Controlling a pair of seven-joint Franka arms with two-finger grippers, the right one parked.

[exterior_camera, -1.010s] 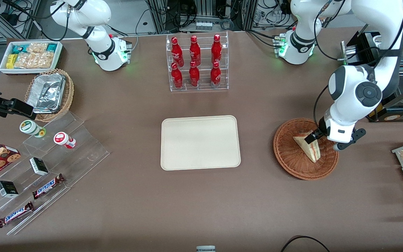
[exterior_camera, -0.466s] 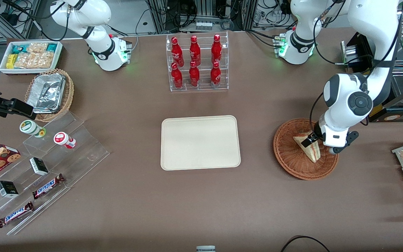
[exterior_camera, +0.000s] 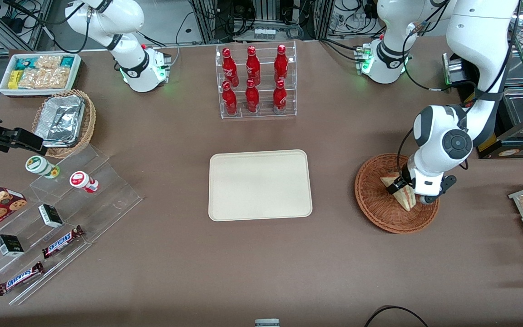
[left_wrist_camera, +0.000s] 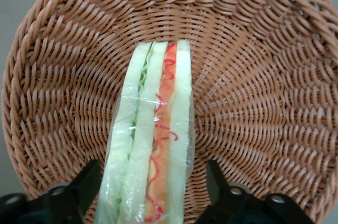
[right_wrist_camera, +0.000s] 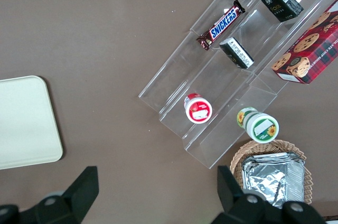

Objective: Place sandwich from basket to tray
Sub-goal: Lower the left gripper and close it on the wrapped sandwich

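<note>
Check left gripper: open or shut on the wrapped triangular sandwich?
Open. The gripper straddles the sandwich in the reddish-brown wicker basket, gaps showing beside both fingers.

Left arm bent down, end effector low, 2 fingers spread.

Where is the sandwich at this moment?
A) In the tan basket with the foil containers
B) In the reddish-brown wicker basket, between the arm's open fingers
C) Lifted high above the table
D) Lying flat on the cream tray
B: the sandwich sits in the basket, with the gripper straddling it, fingers apart on each side; the tray holds nothing.
</note>
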